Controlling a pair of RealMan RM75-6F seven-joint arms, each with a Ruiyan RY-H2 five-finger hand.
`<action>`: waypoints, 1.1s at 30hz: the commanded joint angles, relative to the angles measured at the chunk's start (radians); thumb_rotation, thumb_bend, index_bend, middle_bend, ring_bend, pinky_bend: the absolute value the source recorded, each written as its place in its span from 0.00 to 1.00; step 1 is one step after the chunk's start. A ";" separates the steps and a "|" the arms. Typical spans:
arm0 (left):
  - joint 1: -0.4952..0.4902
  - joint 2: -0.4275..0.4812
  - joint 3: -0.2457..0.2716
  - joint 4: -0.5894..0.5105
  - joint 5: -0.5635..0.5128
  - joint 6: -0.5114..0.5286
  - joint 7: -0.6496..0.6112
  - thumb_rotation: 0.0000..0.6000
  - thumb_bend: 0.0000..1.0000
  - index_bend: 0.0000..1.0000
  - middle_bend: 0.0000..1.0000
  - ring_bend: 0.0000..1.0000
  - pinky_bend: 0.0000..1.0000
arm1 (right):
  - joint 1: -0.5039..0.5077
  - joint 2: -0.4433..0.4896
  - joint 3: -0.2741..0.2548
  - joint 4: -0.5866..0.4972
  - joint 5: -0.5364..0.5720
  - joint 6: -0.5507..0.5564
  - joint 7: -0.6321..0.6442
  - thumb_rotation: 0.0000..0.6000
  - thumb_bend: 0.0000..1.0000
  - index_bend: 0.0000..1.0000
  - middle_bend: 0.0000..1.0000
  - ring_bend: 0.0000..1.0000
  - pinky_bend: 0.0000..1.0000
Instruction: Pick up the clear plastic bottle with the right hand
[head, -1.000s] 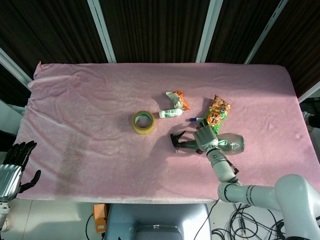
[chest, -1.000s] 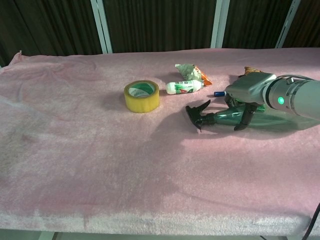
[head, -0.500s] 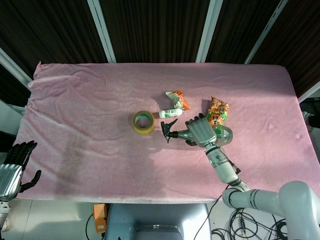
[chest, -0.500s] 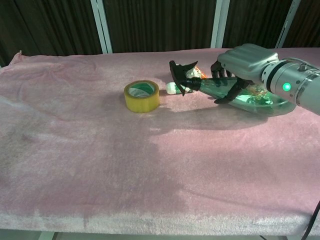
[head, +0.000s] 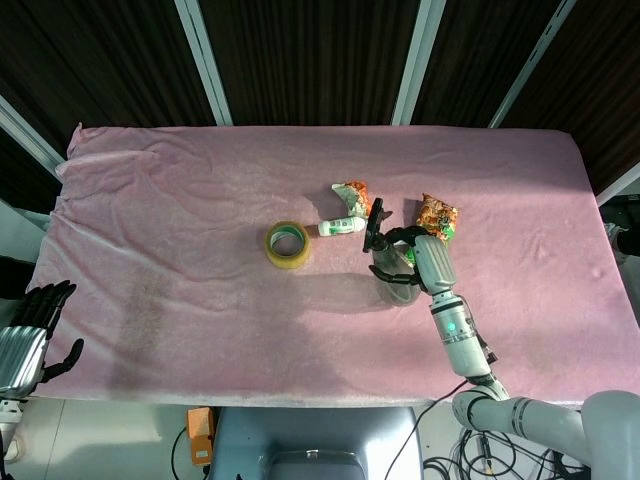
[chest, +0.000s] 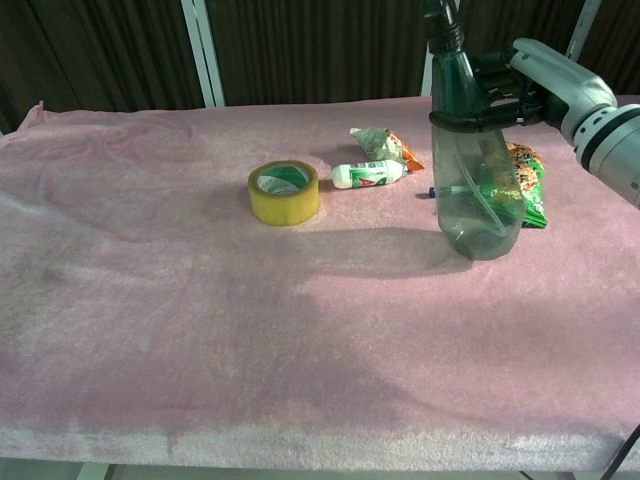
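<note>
Right hand (chest: 545, 85) grips the clear plastic bottle (chest: 478, 165) around its upper body, fingers wrapped. Bottle hangs upright, clear of the pink table (chest: 200, 320), beside the snack packet (chest: 525, 180). Left hand (head: 25, 330) idles off-table, fingers apart.

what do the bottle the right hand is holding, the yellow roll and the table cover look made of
Spray bottle: clear, green-tinted plastic, glossy; the dip tube inside shows through the wall. Its top is dark, probably plastic.
Tape roll: looks like yellowish packing tape, shiny, wound in a ring.
Table cover: pink cloth, matte and fuzzy, wrinkled at the far left, likely fleece or towelling.
</note>
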 joint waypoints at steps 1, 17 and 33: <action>-0.001 -0.002 0.000 0.000 -0.001 -0.003 0.004 1.00 0.40 0.00 0.04 0.01 0.05 | -0.048 -0.024 0.022 0.037 -0.058 0.012 0.106 1.00 0.35 0.87 0.62 0.47 0.40; -0.014 -0.017 0.005 -0.007 -0.011 -0.038 0.043 1.00 0.39 0.00 0.04 0.01 0.06 | -0.122 -0.060 -0.001 0.123 -0.153 0.034 0.222 1.00 0.35 0.83 0.62 0.49 0.42; -0.011 -0.023 0.000 0.006 0.006 -0.008 0.029 1.00 0.39 0.00 0.03 0.01 0.05 | -0.187 -0.013 -0.024 0.076 -0.240 0.100 0.232 1.00 0.35 0.31 0.42 0.33 0.42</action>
